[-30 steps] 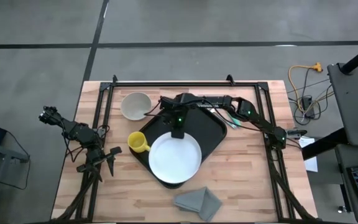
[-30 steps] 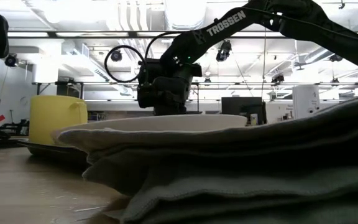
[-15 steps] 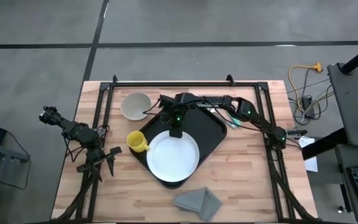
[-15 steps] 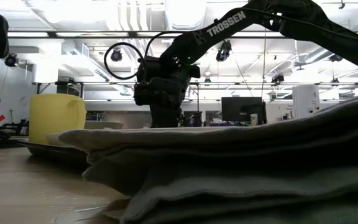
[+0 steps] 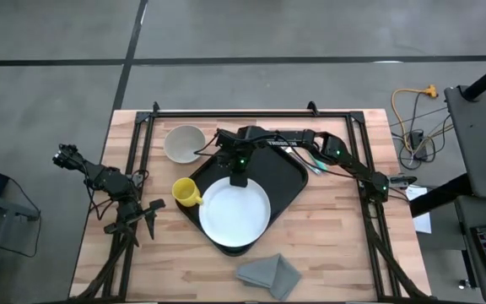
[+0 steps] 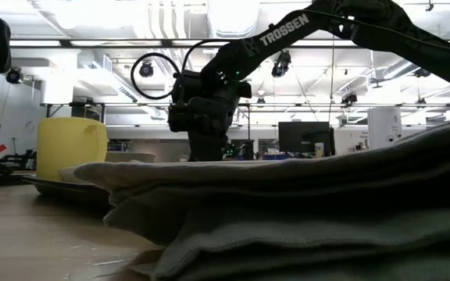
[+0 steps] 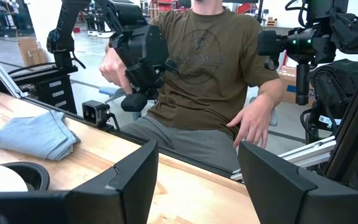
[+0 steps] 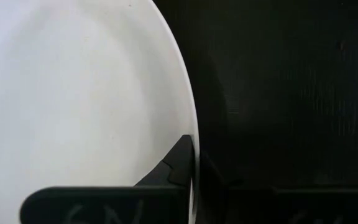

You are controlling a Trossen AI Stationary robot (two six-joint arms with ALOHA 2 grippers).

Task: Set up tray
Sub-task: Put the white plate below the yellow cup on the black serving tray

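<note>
The black tray (image 5: 292,174) lies askew in the middle of the table. A round white plate (image 5: 236,216) lies on its near half. My right gripper (image 5: 237,180) reaches in from the far right and is shut at the plate's far rim; in the low view it stands behind the grey cloth (image 6: 207,147). A yellow cup (image 5: 186,193) stands at the tray's left rim. My left gripper (image 7: 197,186) is open with nothing between its fingers, parked at the table's left edge (image 5: 146,218). My right gripper pinches the plate's far rim (image 8: 190,134) between its two fingers. One finger (image 8: 180,158) lies on the plate's upper face; the other is dark against the tray on the outer side. The fingers slant down from the far side. The plate lies low on the tray.
A pale bowl (image 5: 183,143) stands on the wood at the far left of the tray. A folded grey cloth (image 5: 268,274) lies by the near edge and fills the low view's foreground (image 6: 303,211). A person sits beyond the table's near edge (image 7: 210,68).
The plate stood raised above the cloth's line in the low view a second ago; it has since sunk onto the tray and shifted slightly toward the far left. My right gripper has stayed shut on its rim and tipped a little with it.
</note>
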